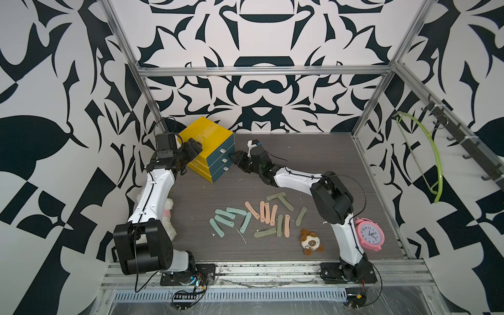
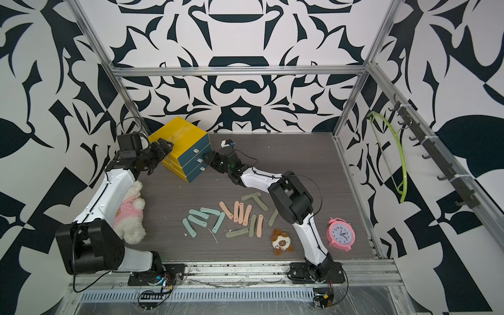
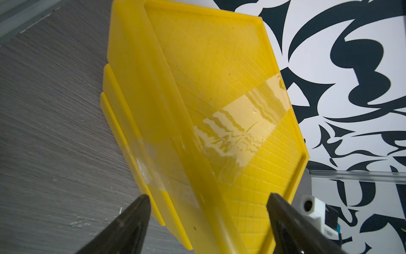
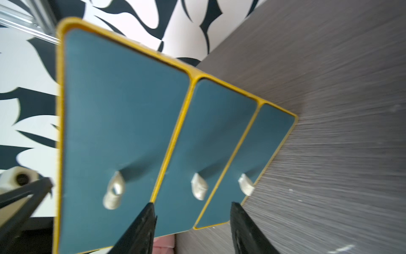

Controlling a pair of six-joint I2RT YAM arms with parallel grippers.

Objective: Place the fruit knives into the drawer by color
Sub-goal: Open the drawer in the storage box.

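Left gripper [image 3: 207,195], jaws spread and released, straddles an upper edge of the yellow drawer cabinet [image 3: 208,88]. Right gripper [image 4: 192,204], unclenched, has the middle drawer handle [image 4: 198,187] just ahead of its fingertips.

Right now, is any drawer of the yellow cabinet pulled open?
No, in the right wrist view all three teal drawer fronts sit flush inside the frame of the yellow cabinet.

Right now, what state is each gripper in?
Left gripper: open, jaws straddling the yellow cabinet edge, holding nothing.
Right gripper: open at the middle drawer handle, not gripping it.
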